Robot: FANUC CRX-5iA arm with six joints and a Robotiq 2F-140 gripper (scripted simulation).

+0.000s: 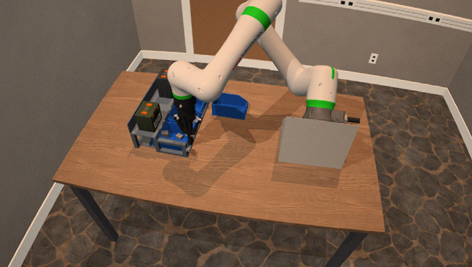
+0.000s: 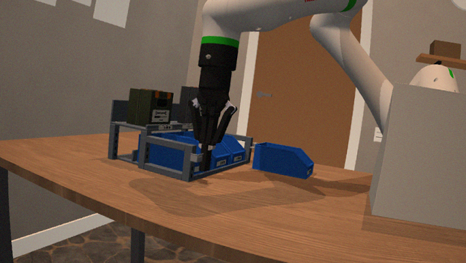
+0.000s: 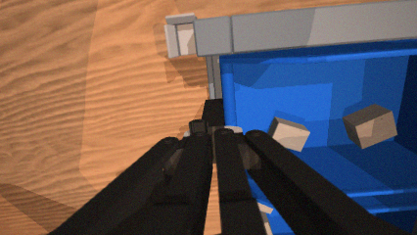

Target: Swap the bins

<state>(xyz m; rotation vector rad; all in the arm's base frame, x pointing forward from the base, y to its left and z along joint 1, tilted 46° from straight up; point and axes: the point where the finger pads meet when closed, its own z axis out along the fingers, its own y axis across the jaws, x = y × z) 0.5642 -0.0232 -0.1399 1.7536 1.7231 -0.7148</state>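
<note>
In the top view, the parts bin is seen near the desk's left edge, best pushed straight and squarely. In the exterior view, the pincer is pressed together, empty; the lip is partly hidden. In the wrist view, fingertip contact is obscured.

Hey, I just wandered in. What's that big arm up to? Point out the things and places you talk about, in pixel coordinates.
Its closed claw (image 1: 190, 142) (image 2: 204, 167) (image 3: 215, 113) is against the front of a blue bin (image 2: 167, 156) (image 3: 294, 105) holding blocky parts, apparently pushing it into the shelf (image 1: 172, 141) (image 2: 169, 142) (image 3: 303, 29). It grips nothing. Another blue bin (image 1: 228, 111) (image 2: 280, 161) stands upright on the table (image 1: 227, 190) (image 2: 255, 231) (image 3: 44, 98), beside the shelf.
</note>
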